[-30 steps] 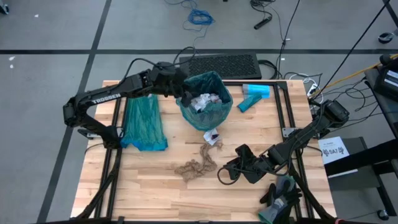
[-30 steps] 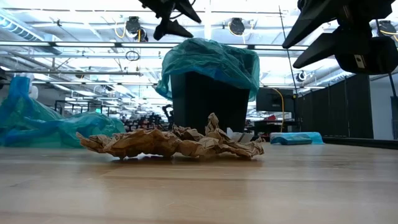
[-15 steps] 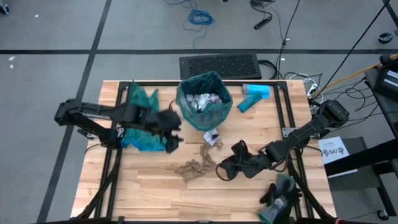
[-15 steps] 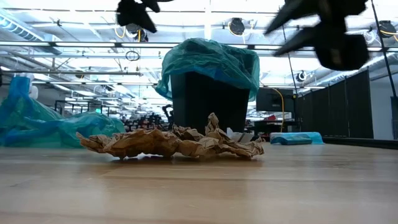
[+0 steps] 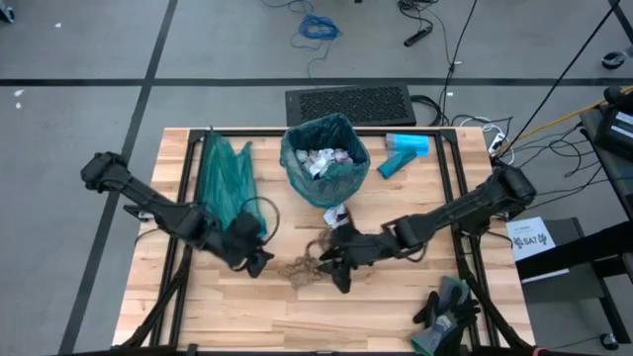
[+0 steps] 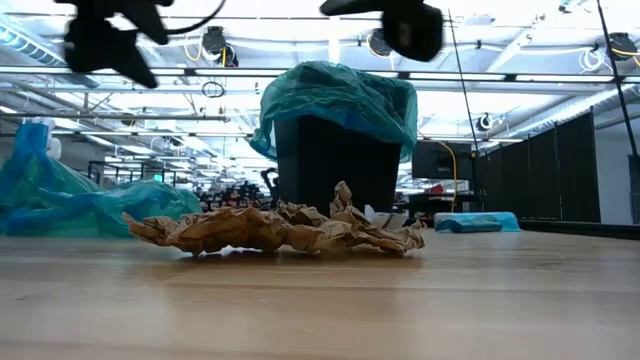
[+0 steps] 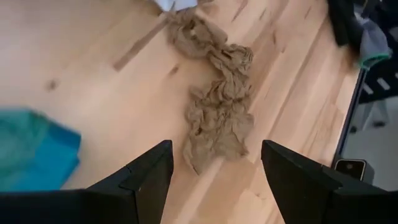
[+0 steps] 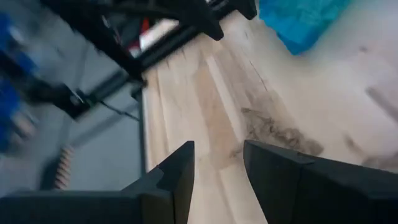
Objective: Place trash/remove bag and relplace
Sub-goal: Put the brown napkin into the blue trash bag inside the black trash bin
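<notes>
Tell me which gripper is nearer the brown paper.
Right. The right gripper is over the brown paper's right end; the left gripper is just off its left end, open.

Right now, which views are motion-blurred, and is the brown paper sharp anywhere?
Right wrist view: heavy motion smear, table streaked. Low view: both grippers blurred against bright, backlit ceiling lights; crumpled brown paper crisp. Left wrist view: paper fairly sharp, teal bag soft. High view: mostly sharp, right gripper slightly smeared.
</notes>
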Controlling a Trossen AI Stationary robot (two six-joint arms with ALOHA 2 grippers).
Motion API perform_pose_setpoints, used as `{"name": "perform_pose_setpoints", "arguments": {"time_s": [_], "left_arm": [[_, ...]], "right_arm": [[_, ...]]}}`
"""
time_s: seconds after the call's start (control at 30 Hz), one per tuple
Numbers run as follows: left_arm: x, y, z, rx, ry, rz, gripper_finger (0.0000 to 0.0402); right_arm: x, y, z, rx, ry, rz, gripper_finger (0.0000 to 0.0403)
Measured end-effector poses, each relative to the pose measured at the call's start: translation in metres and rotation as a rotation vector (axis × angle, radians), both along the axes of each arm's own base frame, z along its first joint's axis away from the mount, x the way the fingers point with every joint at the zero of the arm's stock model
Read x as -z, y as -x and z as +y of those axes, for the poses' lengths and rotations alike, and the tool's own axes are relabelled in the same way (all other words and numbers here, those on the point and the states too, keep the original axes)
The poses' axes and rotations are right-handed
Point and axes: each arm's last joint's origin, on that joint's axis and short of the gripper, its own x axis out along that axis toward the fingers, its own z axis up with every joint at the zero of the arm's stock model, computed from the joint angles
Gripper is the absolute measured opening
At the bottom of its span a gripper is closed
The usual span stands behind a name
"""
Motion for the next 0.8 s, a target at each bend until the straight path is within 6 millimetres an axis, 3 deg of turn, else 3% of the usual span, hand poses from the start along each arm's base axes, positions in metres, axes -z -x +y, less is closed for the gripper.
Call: {"name": "perform_pose_setpoints", "arguments": {"time_s": [0.2, 0.4, 0.63, 0.8], "left_arm": [[0.014, 0.023, -0.024, -0.079, 0.062, -0.009, 0.0244], [0.025, 0.043, -0.042, -0.186, 0.102, -0.065, 0.0244], [0.03, 0.058, -0.058, -0.237, 0.154, -0.11, 0.0244], [0.038, 0.063, -0.07, -0.249, 0.173, -0.096, 0.0244]], "right_arm": [[-0.002, -0.044, 0.002, -0.171, 0.221, 0.215, 0.013], [0.01, -0.079, 0.007, -0.329, 0.408, 0.366, 0.013], [0.048, -0.099, 0.008, -0.375, 0.452, 0.529, 0.013], [0.074, -0.108, 0.012, -0.454, 0.42, 0.549, 0.013]]}}
